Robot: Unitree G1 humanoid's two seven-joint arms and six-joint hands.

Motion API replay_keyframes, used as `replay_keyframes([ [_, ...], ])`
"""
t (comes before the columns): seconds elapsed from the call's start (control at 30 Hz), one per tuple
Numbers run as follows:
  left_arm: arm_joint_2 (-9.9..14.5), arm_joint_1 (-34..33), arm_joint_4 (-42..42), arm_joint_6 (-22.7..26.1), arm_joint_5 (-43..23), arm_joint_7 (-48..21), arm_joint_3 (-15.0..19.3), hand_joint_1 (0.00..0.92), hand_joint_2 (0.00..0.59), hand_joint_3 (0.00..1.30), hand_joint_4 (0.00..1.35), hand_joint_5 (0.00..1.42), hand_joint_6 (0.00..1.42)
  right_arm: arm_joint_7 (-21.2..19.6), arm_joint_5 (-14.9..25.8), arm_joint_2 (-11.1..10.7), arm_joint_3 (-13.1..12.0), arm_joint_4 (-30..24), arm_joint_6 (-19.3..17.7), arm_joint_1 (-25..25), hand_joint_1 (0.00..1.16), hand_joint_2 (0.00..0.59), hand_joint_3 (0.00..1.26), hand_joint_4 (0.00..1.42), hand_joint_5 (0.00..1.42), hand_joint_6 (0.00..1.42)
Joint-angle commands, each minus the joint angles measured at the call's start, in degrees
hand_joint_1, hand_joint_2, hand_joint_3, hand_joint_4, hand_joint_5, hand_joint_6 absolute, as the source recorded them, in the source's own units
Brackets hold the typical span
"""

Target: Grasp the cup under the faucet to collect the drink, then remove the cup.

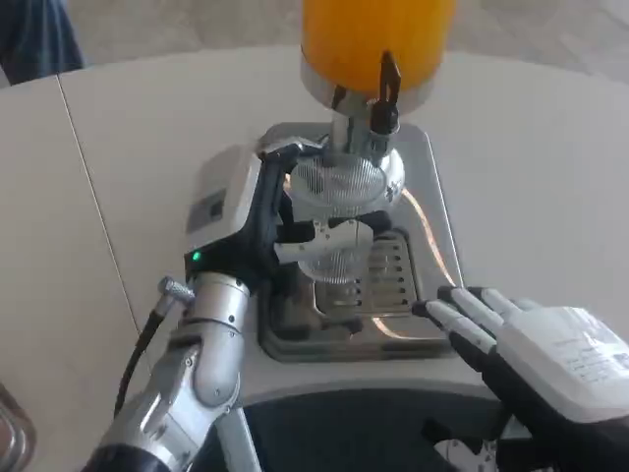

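Cup (339,211): clear ribbed plastic, upright, directly under the faucet (383,98), above the slotted drip tray (393,270).
Left hand (260,211): reaches in from the cup's left; black and white fingers wrap around the cup's side, grasping it.
Right hand (526,339): rests by the right front corner of the dispenser base (432,177), fingers stretched out and slightly apart, holding nothing, well apart from the cup.
Dispenser tank (378,39): filled with orange drink, directly above the faucet.
Table (147,128): white, carrying the dispenser.
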Motion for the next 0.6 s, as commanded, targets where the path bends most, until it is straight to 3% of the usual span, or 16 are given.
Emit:
replay_keyframes([
  [0.03,-0.48,2.94,-2.7,-0.19,-0.66,-1.71,0.04,0.391,0.028,0.67,0.61,0.97,1.38,-1.11,0.56,-0.04,-0.72,0.68,0.36,-0.1,0.51,0.417,0.07,0.0,0.0,0.06],
  [0.3,-0.98,4.2,-5.3,0.49,-0.05,-2.11,0.22,0.346,0.047,0.63,0.54,0.94,1.37,-1.3,0.9,-0.31,-1.11,1.11,0.42,-1.32,0.52,0.414,0.07,0.0,0.0,0.07],
  [0.43,-0.8,4.7,-6.82,1.06,1.85,-1.53,-0.7,0.284,0.071,0.48,0.36,0.81,1.23,-1.39,1.05,-0.42,-1.09,1.74,0.43,-1.79,0.53,0.41,0.07,0.0,0.0,0.08],
  [0.6,-1.3,5.39,-8.51,2.48,2.93,-1.16,-1.01,0.242,0.063,0.36,0.21,0.58,0.91,-1.93,1.36,-0.82,-1.21,3.08,0.2,-2.67,0.53,0.406,0.07,0.0,0.0,0.08],
])
